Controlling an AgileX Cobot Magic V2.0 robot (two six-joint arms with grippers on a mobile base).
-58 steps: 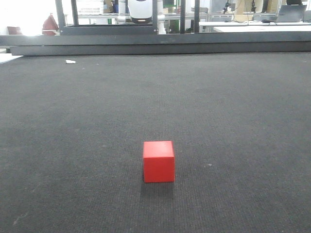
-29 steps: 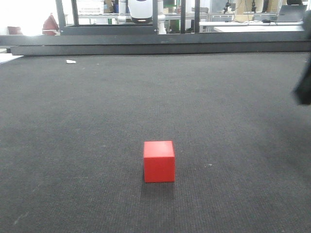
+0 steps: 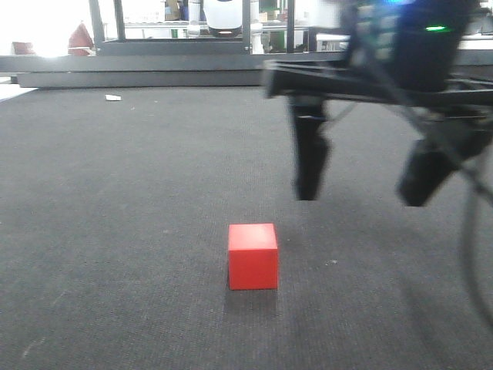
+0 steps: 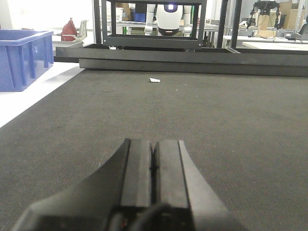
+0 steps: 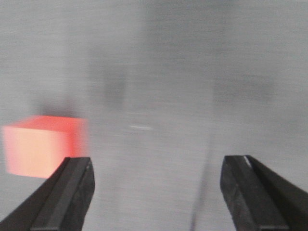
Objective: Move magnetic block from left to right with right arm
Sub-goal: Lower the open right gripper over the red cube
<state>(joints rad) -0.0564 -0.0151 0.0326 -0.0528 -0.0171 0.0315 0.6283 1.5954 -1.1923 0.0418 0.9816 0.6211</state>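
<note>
The magnetic block (image 3: 252, 256) is a small red cube resting on the dark mat, near the front centre. My right gripper (image 3: 362, 196) hangs above the mat to the block's right and slightly behind it, fingers spread wide and empty. In the right wrist view the block (image 5: 41, 146) shows blurred at the left, just outside the left finger (image 5: 67, 192); the right gripper (image 5: 156, 185) is open. My left gripper (image 4: 154, 163) is high over the mat with its pads pressed together, holding nothing.
A black frame rail (image 3: 154, 69) runs along the mat's far edge. A small white scrap (image 3: 112, 98) lies at the far left of the mat. A blue crate (image 4: 24, 55) stands beyond the mat's left edge.
The right arm has swung in from the right edge of the front view and now hangs over the mat beside the block. The block has not moved.
</note>
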